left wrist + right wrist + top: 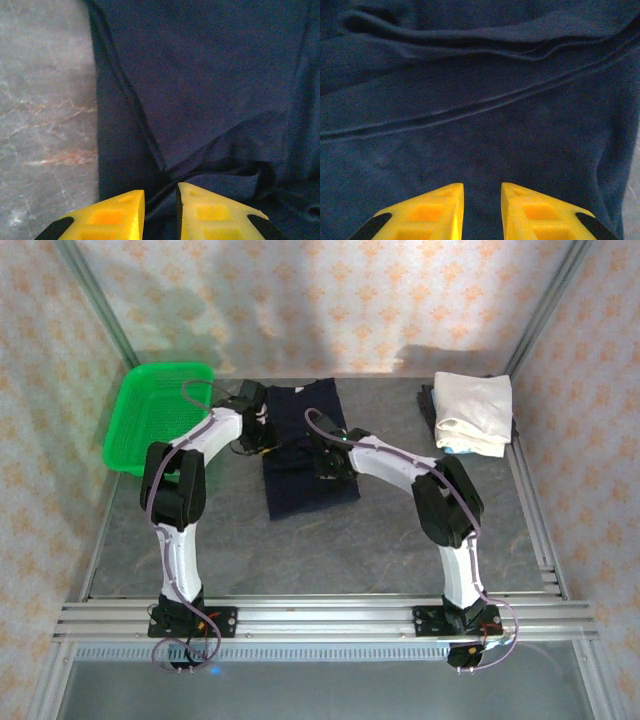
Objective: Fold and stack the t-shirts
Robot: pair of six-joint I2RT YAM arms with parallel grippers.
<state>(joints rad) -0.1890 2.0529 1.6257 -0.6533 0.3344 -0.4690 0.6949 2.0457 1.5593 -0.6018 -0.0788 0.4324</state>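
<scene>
A dark navy t-shirt (310, 495) lies flat mid-table as a long folded strip running front to back. My left gripper (262, 435) is at its left edge, low over the cloth. In the left wrist view the yellow fingers (120, 215) stand slightly apart, open (160, 190), with a crease of the navy t-shirt (210, 75) running under the gap. My right gripper (325, 462) is over the strip's right half, open (482, 185) just above the smooth navy cloth (470, 125). A white t-shirt (475, 405) sits folded at the back right.
A green mesh basket (150, 415) stands at the back left, beside the left arm. Something dark (428, 405) shows under the white bundle's left edge. Bare grey table (330, 550) stretches in front of the shirt. Patterned walls close in the sides and back.
</scene>
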